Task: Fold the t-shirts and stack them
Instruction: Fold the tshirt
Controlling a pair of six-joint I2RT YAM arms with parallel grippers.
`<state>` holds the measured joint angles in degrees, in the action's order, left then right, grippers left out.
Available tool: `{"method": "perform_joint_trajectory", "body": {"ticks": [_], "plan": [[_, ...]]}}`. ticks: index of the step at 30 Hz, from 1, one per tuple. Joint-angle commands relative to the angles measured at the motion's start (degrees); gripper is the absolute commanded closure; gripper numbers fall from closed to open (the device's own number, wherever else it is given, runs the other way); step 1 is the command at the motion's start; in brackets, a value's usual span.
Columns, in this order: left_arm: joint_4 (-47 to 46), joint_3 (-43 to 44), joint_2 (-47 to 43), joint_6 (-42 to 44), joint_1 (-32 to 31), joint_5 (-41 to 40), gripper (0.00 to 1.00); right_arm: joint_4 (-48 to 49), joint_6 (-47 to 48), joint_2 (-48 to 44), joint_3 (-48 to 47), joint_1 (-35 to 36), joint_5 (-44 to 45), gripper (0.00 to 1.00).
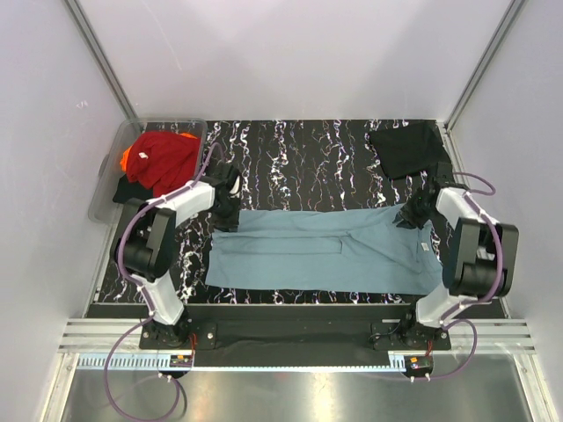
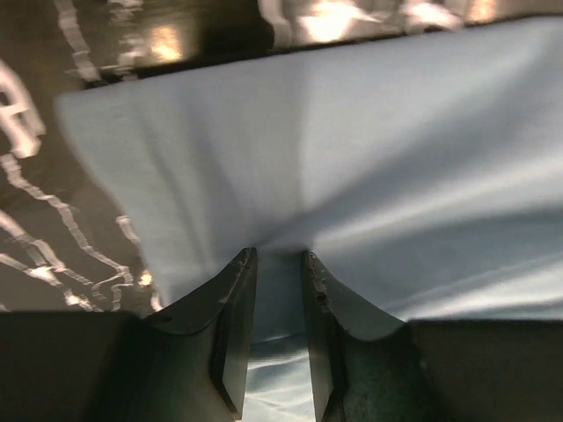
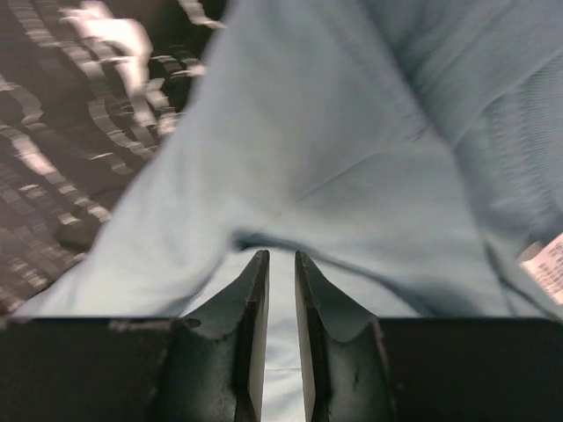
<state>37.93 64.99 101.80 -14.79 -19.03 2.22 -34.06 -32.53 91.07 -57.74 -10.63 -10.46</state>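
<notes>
The teal-blue shirt [image 1: 325, 255] lies flat in a long band across the middle of the table [image 1: 308, 158]. It runs from 9 o'clock to 3 o'clock. Its near edge sits close to the table's edge at 6 o'clock, just in front of the arm bases.

The left claw [image 1: 227, 204] is at the shirt's far corner, at about 10 o'clock. In the left wrist view its two fingers pinch a small fold of the blue cloth, and the cloth puckers at the tips. The right claw [image 1: 410, 215] is at the other far corner, at about 2 o'clock. It also holds a fold of the same shirt between its fingers. A little white tag [image 3: 545, 264] shows on the cloth beside it.

A folded black shirt [image 1: 409, 148] rests at 1 o'clock, near the right claw but not touching it. A clear tub [image 1: 106, 189] stands at 10 o'clock, close to the left arm. A red shirt [image 1: 167, 158], an orange shirt [image 1: 129, 156] and a dark shirt [image 1: 132, 189] are heaped in it.

The bare table at 12 o'clock, between the tub and the black shirt, is wide and open. The side walls stand near both arms, so there is little room at 9 and 3 o'clock.
</notes>
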Motion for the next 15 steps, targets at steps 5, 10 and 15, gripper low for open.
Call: {"method": "perform_joint_trajectory", "body": {"ticks": [5, 10, 15], "plan": [[0.8, 1.0, 2.4, -4.5, -1.1, -15.8, 0.68, 2.5, 3.1, 5.3, -0.7, -0.3, 9.1, 0.74], [0.7, 4.2, 4.4, -5.3, -1.2, -20.0, 0.69, 3.5, 3.8, 9.6, -2.6, -3.1, 10.1, 0.75], [-1.4, 6.9, 4.8, -5.2, -1.3, -16.5, 0.68, 5.0, 5.0, 13.9, -5.3, -5.4, 12.6, 0.75]]}}
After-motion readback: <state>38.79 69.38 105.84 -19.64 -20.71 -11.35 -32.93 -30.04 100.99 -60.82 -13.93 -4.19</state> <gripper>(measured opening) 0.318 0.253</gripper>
